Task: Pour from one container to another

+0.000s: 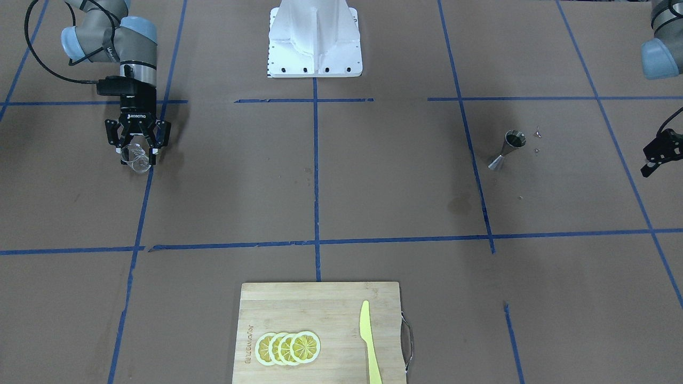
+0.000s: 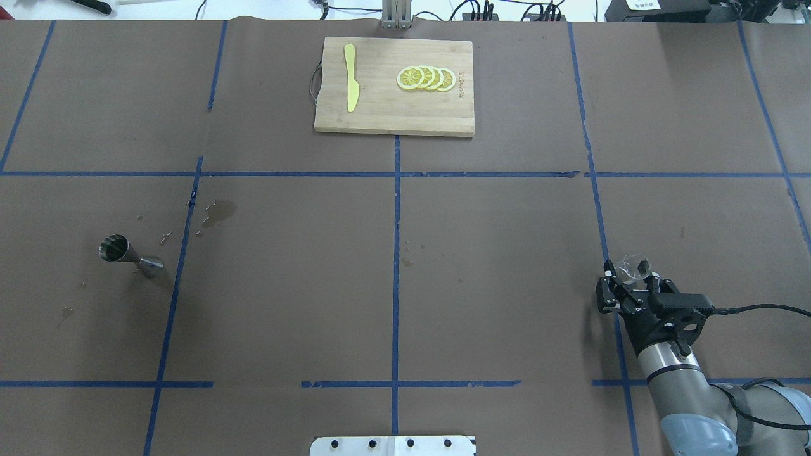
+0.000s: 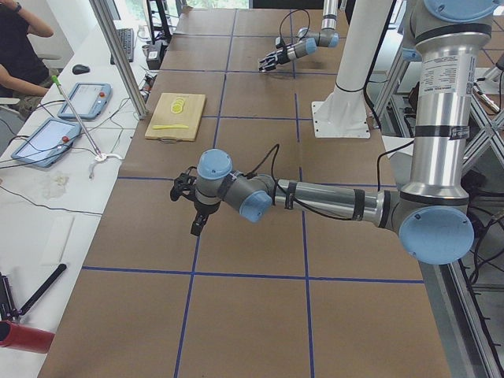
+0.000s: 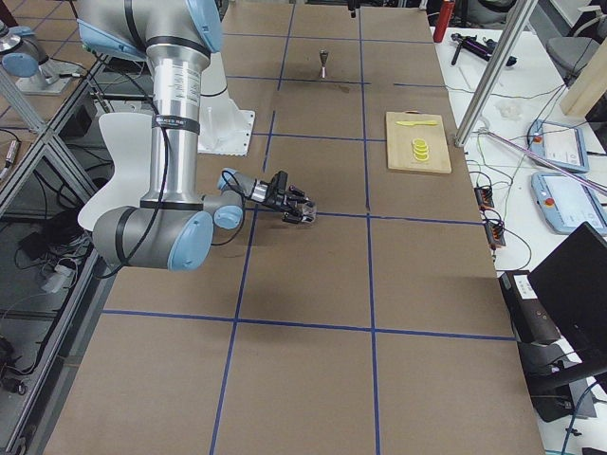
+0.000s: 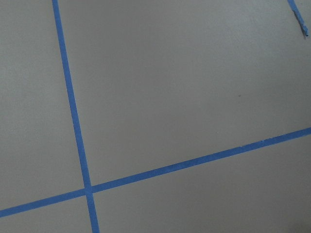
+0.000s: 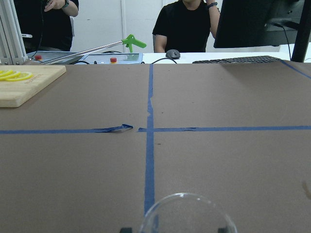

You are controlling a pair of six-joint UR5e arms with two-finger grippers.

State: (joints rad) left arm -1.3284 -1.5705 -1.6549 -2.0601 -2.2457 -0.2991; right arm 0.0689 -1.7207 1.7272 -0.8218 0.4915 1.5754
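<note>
The glass [image 1: 135, 159], seemingly empty, is being let go by the right gripper [image 1: 137, 153]. The jigger [image 1: 506, 151] is stood upright on the surface. The left gripper is open and empty.

You see clear, glossy glass [image 1: 140, 165] between the right gripper's [image 1: 136, 154] matt black fingers [image 1: 158, 141]; the jigger [image 1: 508, 149] is shiny steel.

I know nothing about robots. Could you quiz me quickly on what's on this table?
1. True or false: the small clear drinking glass stands alone on the brown table.
2. What lies beside the yellow plastic knife on the wooden cutting board? A lemon slices, B a spoon, C a cup.
3. Fill in: the shiny steel hourglass-shaped jigger stands on the robot's ____ side.
Key: 1 false, the right gripper is letting go of it; 2 A; 3 left.
</note>
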